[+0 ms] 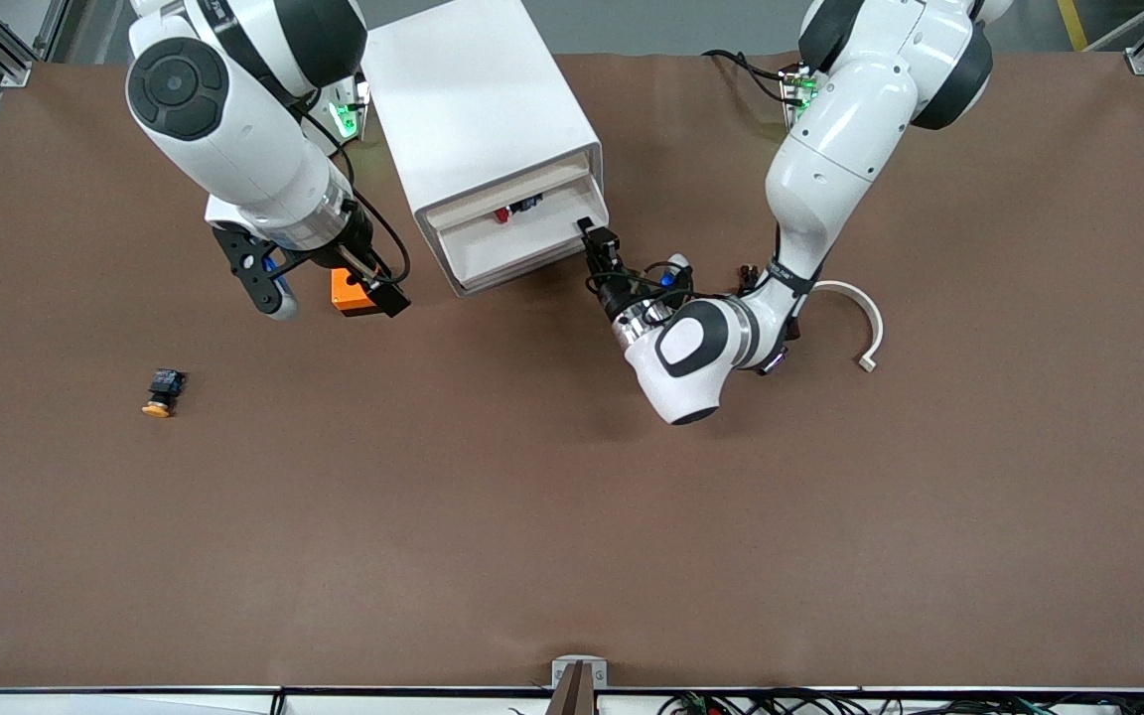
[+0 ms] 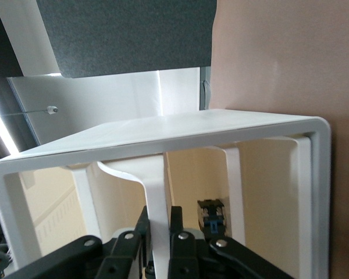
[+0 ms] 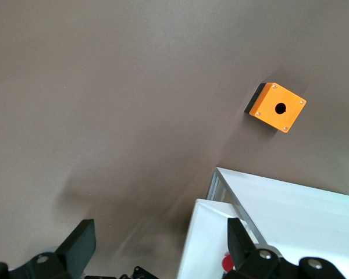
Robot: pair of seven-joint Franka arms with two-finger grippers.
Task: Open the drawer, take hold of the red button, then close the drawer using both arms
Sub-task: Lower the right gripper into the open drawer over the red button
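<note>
My left claw (image 1: 587,230) is clenched on the drawer (image 1: 517,241) front to draw it out, exposing the button (image 1: 502,214), while my right claw (image 1: 319,288) waits released above the surface (image 1: 572,516).

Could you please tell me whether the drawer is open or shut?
Partly open: the drawer juts from the cabinet, showing the red button inside.
</note>
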